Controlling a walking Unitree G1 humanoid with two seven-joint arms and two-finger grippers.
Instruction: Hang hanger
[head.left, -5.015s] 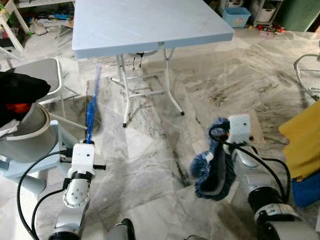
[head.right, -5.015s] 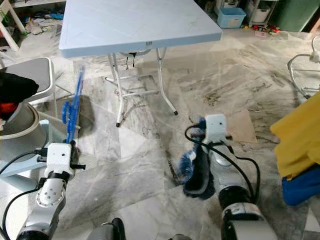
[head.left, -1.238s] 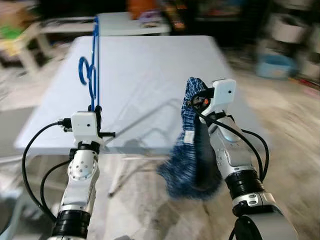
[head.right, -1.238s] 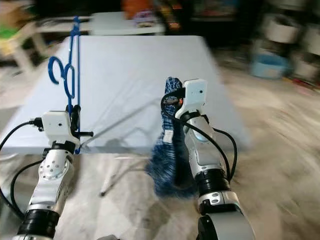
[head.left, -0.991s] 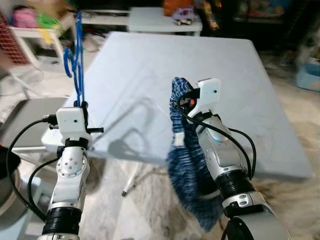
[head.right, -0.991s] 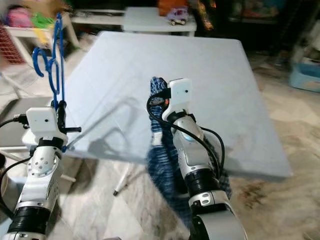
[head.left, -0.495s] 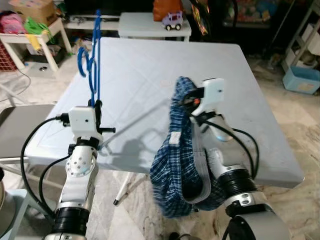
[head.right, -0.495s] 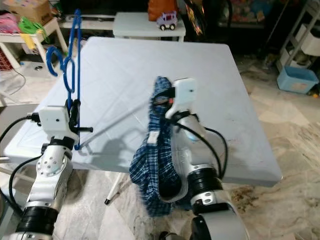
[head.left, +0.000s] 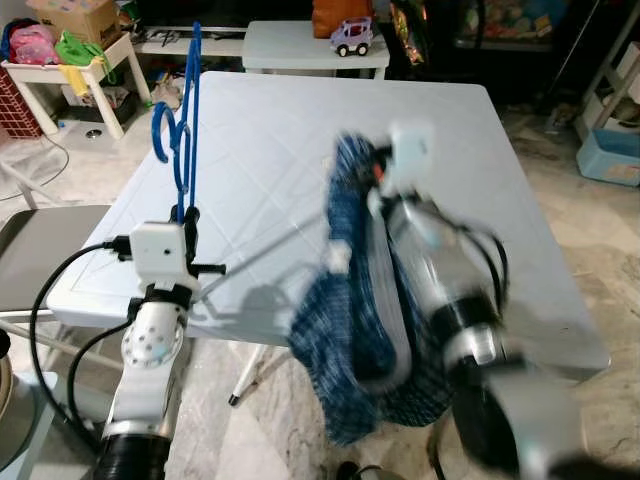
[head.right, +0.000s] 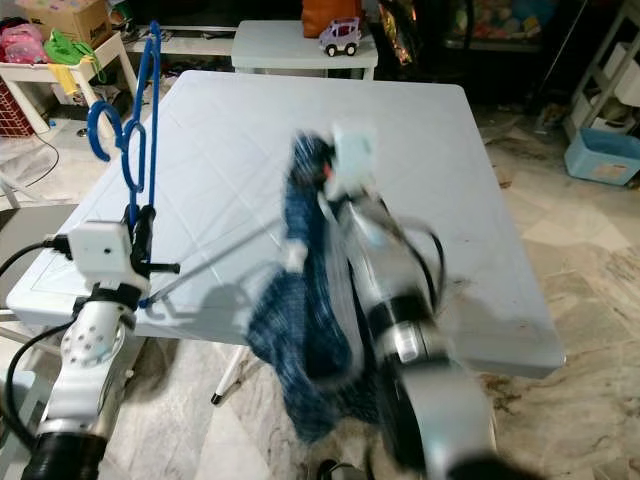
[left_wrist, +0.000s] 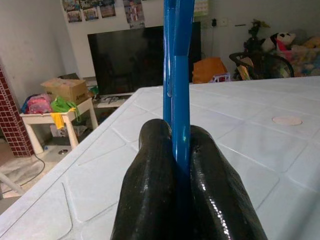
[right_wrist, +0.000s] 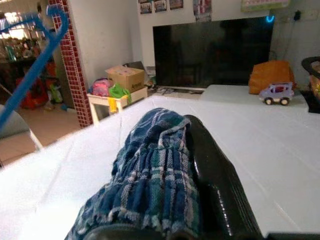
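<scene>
Fingers (left_wrist: 150, 170) of the left gripper (head.left: 190, 215) clamp the blue hanger (head.left: 183, 130) upright over the table's (head.left: 300, 110) near-left corner; right gripper (right_wrist: 192, 150) grips plaid shorts (head.left: 350, 330), presumably for threading onto it.

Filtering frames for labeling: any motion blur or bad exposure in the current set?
Both eye views: right arm, right hand and the blue plaid cloth are motion-smeared; the left hand, blue hanger and white table stay sharp. Left wrist view: crisp, with glare streaks on one finger. Right wrist view: cloth sharp, hanger slightly soft.
</scene>
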